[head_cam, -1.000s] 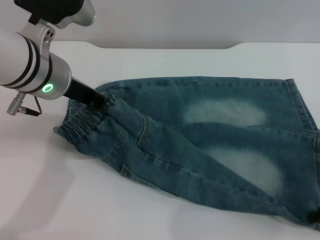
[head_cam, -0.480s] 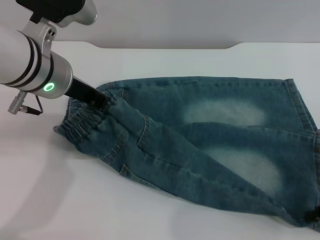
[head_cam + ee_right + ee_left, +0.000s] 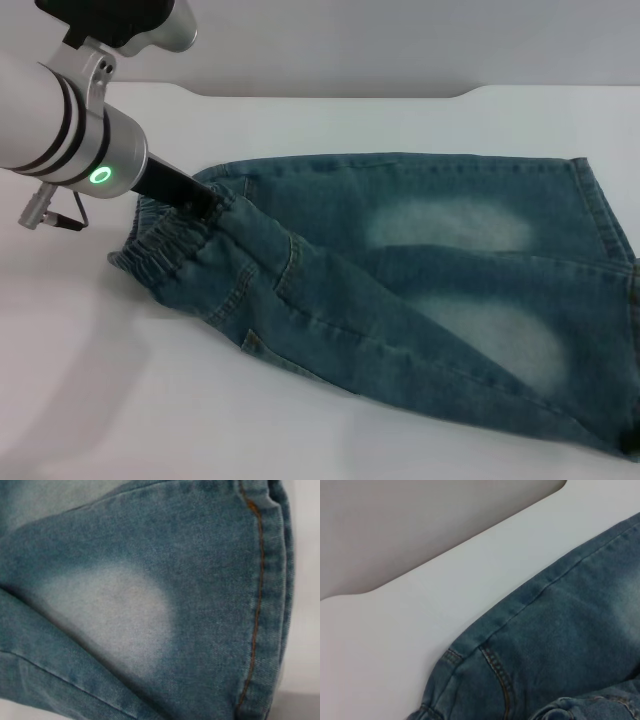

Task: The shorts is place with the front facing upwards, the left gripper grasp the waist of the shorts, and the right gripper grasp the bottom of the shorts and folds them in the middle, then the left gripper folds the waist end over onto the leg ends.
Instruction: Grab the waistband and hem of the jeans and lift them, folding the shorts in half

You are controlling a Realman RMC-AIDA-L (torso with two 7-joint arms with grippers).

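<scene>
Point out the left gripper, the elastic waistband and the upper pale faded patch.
left gripper (image 3: 205, 200), head view, black fingers at the waistband.
elastic waistband (image 3: 160, 250), head view, gathered band.
upper pale faded patch (image 3: 450, 226), head view, patch centre.

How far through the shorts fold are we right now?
Underway: the black left gripper is pinching the gathered elastic waist end of the blue-green denim shorts, whose near edge is lifted and rolling over. Still flat and unaligned: the stitched leg ends. The waist-over-legs fold remains.

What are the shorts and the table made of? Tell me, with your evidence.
The shorts: apparently denim, blue-green with faded pale patches, orange topstitched seams and a gathered waistband, which the left gripper is at. The table: smooth, matte white, probably laminate or plastic; the exact material is unclear.
</scene>
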